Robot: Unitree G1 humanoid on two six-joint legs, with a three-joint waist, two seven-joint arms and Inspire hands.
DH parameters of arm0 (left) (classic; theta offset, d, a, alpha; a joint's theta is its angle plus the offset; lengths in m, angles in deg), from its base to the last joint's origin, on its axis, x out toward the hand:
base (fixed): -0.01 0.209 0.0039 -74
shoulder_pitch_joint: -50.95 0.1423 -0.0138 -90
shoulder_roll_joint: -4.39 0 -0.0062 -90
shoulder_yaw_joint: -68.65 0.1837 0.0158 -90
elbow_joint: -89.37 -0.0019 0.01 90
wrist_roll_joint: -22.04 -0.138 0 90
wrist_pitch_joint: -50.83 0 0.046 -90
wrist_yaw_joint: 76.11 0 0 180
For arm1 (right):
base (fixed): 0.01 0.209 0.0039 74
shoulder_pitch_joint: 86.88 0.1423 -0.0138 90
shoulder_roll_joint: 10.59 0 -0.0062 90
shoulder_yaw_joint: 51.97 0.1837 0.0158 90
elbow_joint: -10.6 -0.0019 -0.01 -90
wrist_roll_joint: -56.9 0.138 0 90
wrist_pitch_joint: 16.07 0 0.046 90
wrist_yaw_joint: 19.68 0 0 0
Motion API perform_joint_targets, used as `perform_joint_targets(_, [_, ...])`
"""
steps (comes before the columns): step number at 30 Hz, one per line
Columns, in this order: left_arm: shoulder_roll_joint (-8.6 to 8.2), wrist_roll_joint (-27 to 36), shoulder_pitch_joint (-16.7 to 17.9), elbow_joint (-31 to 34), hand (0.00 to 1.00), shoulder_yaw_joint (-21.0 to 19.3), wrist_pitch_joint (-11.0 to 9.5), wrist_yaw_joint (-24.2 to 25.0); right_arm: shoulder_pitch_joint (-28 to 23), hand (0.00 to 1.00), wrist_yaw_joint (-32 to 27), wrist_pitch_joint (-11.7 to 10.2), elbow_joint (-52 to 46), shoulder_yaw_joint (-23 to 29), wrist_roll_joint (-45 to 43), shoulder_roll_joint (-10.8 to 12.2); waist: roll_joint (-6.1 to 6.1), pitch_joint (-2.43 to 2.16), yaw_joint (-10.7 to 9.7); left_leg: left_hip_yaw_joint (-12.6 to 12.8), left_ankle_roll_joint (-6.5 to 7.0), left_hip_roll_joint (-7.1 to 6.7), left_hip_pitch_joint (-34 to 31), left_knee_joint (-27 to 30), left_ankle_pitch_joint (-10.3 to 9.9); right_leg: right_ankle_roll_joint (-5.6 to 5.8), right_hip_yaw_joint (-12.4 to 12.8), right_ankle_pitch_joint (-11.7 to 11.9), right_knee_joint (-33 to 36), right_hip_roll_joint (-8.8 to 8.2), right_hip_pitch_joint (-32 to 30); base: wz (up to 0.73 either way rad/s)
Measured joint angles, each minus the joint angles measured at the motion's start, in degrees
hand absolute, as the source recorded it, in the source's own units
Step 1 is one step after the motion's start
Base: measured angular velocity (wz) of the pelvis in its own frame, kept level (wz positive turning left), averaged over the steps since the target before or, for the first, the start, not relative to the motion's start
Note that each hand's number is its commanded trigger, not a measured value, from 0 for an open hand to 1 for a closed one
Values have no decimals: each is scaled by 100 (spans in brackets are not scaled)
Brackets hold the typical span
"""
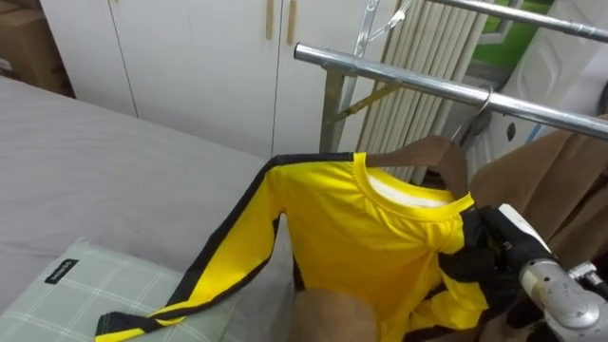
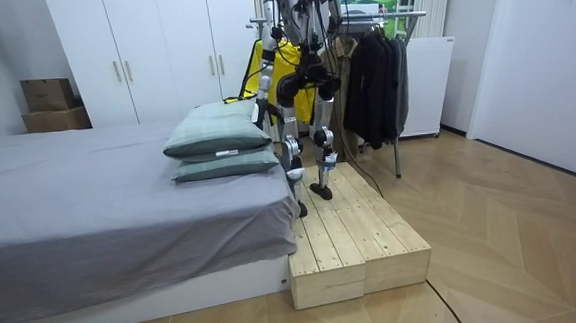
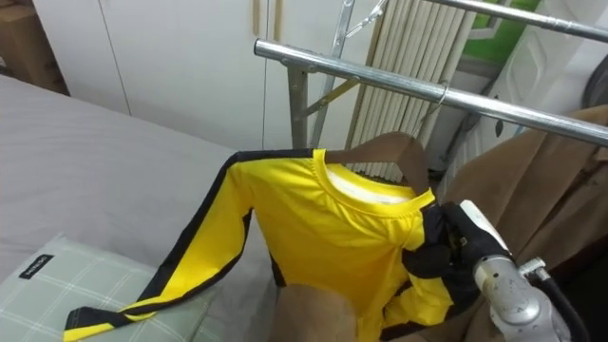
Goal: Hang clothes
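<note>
Yellow shirt (image 1: 380,237) on wooden hanger (image 1: 442,157), hook at metal rail (image 1: 399,76), right hand (image 1: 489,239) half-buried at its shoulder, grip cannot be told.

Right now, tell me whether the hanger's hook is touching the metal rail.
Cannot tell. In both eye views the hook overlaps the rail, but neither shows it resting there or a gap.

The shirt (image 1: 380,237) hangs on a hanger (image 1: 442,152) whose hook meets the rail (image 1: 427,85), left of another garment (image 1: 560,190). The bed (image 1: 114,161) lies to the left. The shirt's sleeve end rests on the near pillow (image 1: 85,285). A wardrobe (image 1: 190,57) stands far behind.
</note>
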Motion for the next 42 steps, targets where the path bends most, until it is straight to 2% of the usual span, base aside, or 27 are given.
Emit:
perform_joint_targets(5, [-16,12,17,-34,0,81,0,0,-103,100,-143,-64,78,27,388,0,84,-30,-31,-18,0,3,37,-9,0,-11,-87,7,-24,-30,79,2])
perform_joint_targets(10, [-16,12,20,-35,0,93,0,-1,-106,100,-194,-64,189,24,562,11,101,-39,-30,-42,-1,4,70,-1,2,-17,-116,11,-42,-37,99,1])
perform_joint_targets(17, [-16,12,51,-36,0,99,0,0,-107,100,-259,-363,753,21,657,53,103,-56,-11,-70,0,-3,191,-1,1,-4,-49,1,-66,-5,232,2])
perform_joint_targets(32, [-15,11,59,-36,0,101,0,-1,-107,100,-301,-365,854,20,791,56,117,-50,-6,-86,-2,6,238,-17,-4,-10,-65,4,-63,24,278,0])
perform_joint_targets(33, [-15,11,59,-36,0,101,0,-1,-107,68,-301,-365,854,19,800,56,118,-50,-6,-86,-2,6,238,-18,-4,-10,-65,4,-63,24,278,0])
perform_joint_targets(34, [-15,11,59,-36,0,101,0,-1,-107,50,-301,-365,854,20,802,56,117,-51,-5,-87,-2,6,239,-19,-4,-10,-63,4,-63,23,278,0])
perform_joint_targets(35, [-15,11,59,-36,0,101,0,0,-107,6,-301,-366,856,20,802,56,117,-51,-5,-88,-2,5,240,-19,-4,-10,-62,4,-63,23,278,0])
perform_joint_targets(36, [-15,11,59,-36,0,101,0,-1,-107,0,-302,-368,860,20,802,56,117,-51,-5,-88,-2,6,240,-19,-4,-10,-62,4,-63,23,278,0])
perform_joint_targets(42, [-15,10,60,-36,0,99,0,0,-105,0,-324,-371,1002,43,879,56,117,-50,-4,-89,-2,6,241,-22,-4,-10,-58,4,-61,27,276,0])
